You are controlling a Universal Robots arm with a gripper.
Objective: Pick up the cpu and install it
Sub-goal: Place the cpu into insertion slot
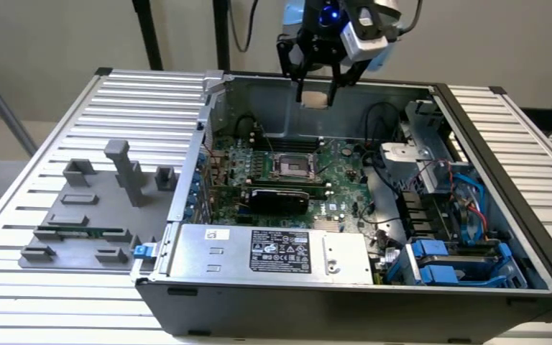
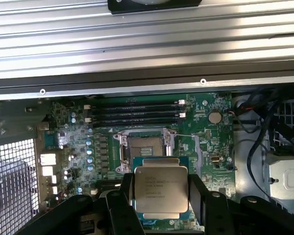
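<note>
Silvery-grey cpu (image 2: 160, 191) clamped in hand (image 1: 316, 88), upper centre of exterior frame, above open case (image 1: 256, 316). Risk: tilted or misaligned descent onto socket (image 1: 292, 167) could jam chip; orientation hard to tell.

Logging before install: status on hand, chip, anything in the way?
Hand shut on chip. Chip held above open case, not yet seated. Socket empty, nothing seen over it.
</note>
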